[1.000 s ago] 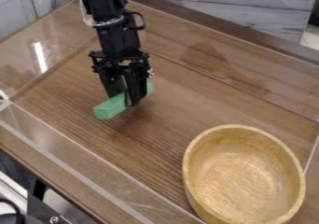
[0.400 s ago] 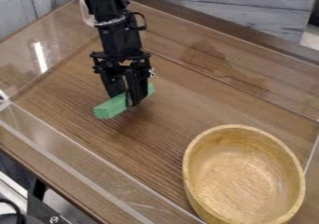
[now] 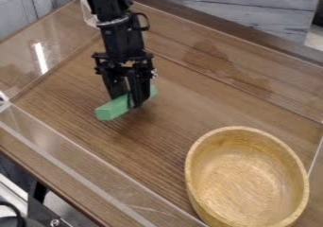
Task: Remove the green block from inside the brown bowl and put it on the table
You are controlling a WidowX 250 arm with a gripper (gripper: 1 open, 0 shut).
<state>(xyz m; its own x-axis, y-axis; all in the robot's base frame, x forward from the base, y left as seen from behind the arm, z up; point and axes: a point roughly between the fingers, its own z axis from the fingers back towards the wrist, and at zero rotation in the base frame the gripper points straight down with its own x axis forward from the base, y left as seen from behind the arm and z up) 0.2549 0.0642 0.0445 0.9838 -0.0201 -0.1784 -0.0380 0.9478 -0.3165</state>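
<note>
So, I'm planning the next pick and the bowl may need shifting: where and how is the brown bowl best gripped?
Probably the thick rim of the brown bowl, from above on its left side, straddling the wall; its open, round shape leaves that edge exposed.

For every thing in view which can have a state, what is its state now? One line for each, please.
Green block: out of the bowl, between the jaws, low at the table
Gripper: jaws closed on the block
Brown bowl: upright, empty

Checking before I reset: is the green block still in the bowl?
No, the green block is at the gripper, outside the bowl.
</note>
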